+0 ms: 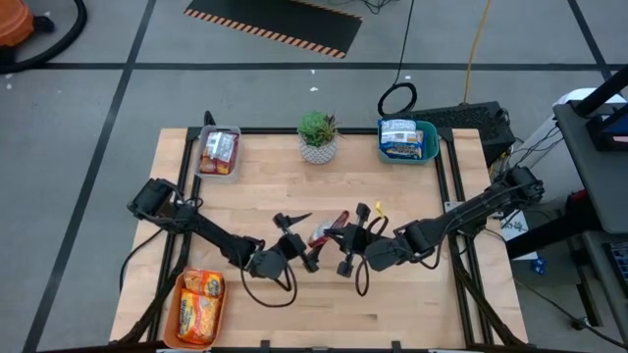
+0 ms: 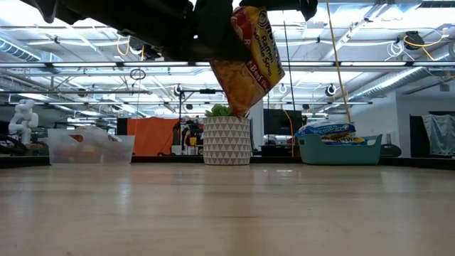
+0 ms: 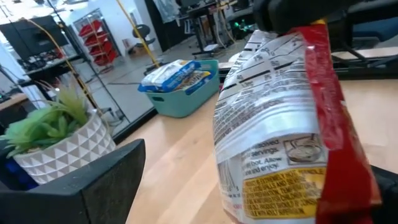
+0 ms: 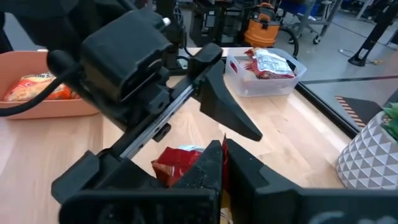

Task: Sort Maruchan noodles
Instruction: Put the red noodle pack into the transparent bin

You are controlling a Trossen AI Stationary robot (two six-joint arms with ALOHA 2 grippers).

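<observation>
Looks nearly finished: packets already fill the trays at eleven, one and seven o'clock, while the last red packet (image 1: 322, 233) hangs mid-table, pinched in the clenched right gripper (image 1: 345, 238), the left gripper (image 1: 299, 238) gaping wide beside it.

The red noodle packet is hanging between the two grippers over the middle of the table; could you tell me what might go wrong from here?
1. The right gripper pinches the red packet by one edge only, so the slick wrapper may slip and drop.
2. The left gripper stands open right beside it; a mistimed handover could let the packet fall or crush the noodles.
3. The two arms are close together, so they might bump.
</observation>
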